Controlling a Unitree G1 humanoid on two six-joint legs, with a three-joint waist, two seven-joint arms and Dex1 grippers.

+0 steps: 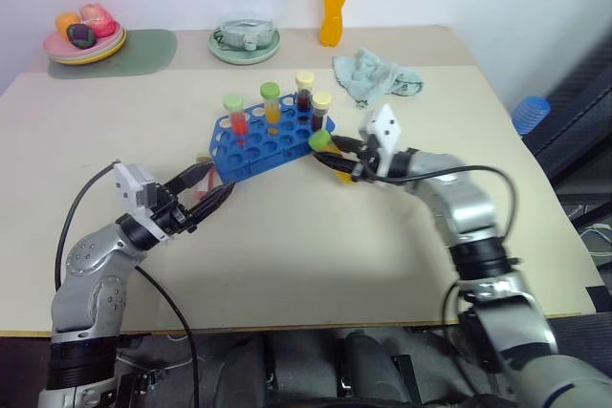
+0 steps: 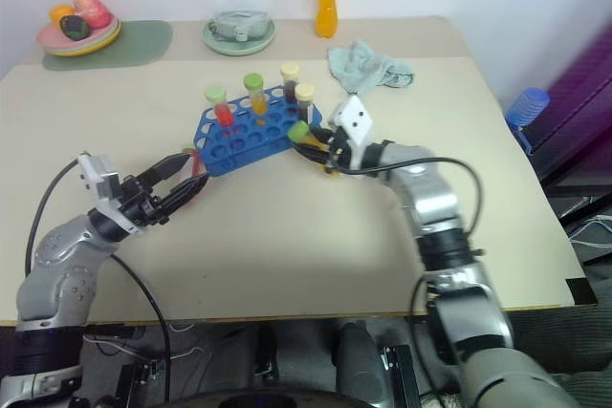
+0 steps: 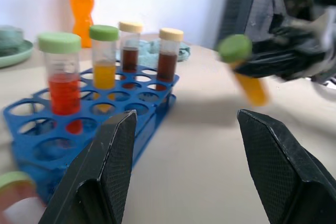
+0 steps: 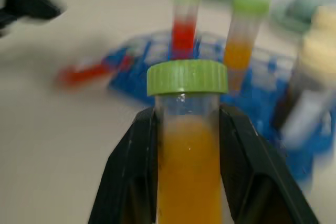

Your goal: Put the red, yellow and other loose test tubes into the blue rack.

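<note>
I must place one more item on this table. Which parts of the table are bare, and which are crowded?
Bare: the wide near strip of the table between both arms, and the right side below the green cloth. Crowded: around the blue rack, where the right gripper holds a yellow-orange tube and a red tube lies beside the left gripper.

The right gripper (image 1: 340, 161) is clamped on a yellow tube (image 4: 188, 150), just off the blue rack's (image 1: 251, 155) near right corner. Beyond it, four upright tubes (image 1: 304, 90) crowd the rack's back rows, while the front holes gape free. Bare table (image 1: 316, 246) stretches behind the claw. The left gripper (image 1: 212, 190), jaws apart, hovers off the rack's left end, a red tube (image 4: 86, 72) lying beside it.
</note>
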